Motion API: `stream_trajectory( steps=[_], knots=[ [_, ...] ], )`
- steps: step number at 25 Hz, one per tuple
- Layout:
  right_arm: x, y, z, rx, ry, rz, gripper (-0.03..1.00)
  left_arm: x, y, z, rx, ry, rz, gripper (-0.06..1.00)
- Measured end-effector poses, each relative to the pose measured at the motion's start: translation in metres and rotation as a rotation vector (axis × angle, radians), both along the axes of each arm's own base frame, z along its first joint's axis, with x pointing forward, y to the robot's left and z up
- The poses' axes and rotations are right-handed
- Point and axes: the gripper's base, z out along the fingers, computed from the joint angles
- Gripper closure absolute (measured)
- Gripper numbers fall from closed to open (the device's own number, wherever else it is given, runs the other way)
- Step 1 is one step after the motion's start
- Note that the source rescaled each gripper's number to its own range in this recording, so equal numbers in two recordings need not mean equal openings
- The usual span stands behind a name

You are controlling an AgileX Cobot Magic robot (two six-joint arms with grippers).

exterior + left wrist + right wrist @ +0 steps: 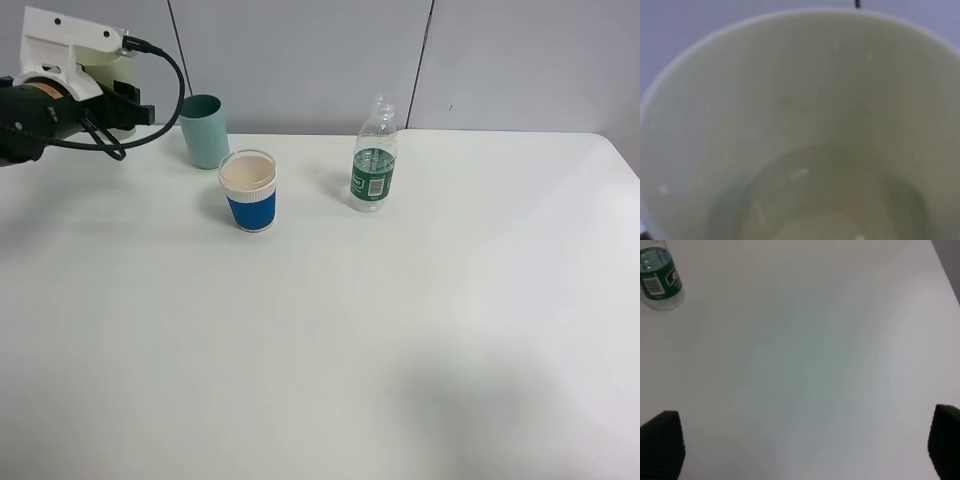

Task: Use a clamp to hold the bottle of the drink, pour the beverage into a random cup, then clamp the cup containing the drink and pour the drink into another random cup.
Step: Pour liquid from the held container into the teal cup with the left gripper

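A clear bottle (374, 158) with a green label and no cap stands upright at the back middle of the table; it also shows in the right wrist view (657, 277). A blue-and-white paper cup (248, 192) stands left of it, and a teal cup (205, 131) stands just behind that. My left gripper (128, 106) is raised at the far left, shut on a pale green cup (106, 66). That cup's inside (800, 125) fills the left wrist view and hides the fingers. My right gripper (800, 450) is open and empty over bare table, right of the bottle.
The white table (400, 330) ends at a grey wall (300, 50) behind the cups. Its right edge (945, 270) shows in the right wrist view. A black cable (165, 120) loops from the left arm near the teal cup.
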Motion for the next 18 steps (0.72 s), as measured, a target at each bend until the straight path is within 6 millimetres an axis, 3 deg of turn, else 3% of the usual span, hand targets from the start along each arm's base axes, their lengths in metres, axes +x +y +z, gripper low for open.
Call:
stream_trajectory(
  steps=[18],
  knots=[
    [0.0,0.0,0.0,0.0,0.0,0.0,0.03,0.029,0.008,-0.004,0.223,0.099,0.142,0.9]
  ],
)
